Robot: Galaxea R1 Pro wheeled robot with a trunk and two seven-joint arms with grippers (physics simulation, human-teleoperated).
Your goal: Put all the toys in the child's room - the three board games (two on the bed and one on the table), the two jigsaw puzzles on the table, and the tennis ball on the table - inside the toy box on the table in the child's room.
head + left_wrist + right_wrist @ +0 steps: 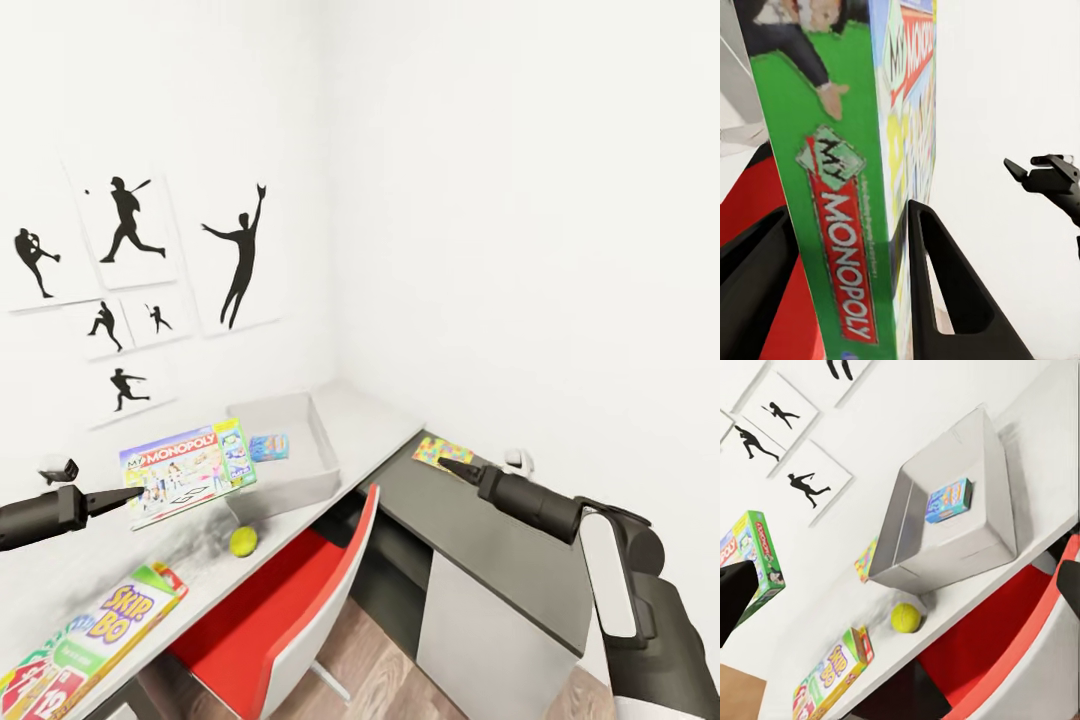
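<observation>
In the bin: the grey rectangular toy box [318, 448] on the light-grey counter [375, 420] already holds one blue flat game box [948, 500].
In hand: the left end effector [844, 247] pinches the green-edged Monopoly game box [187, 472], held in the air just beside the toy box.
Left on the counter: yellow-green tennis ball [243, 541], SKIP-BO game box [95, 630], one mosaic puzzle square [865, 559] beside the bin.
Elsewhere: another mosaic puzzle square [443, 452] lies on the lower dark grey cabinet [480, 540].
Right end effector [447, 464]: hovers in the air, pointing toward the toy box; cannot tell if spread.
</observation>
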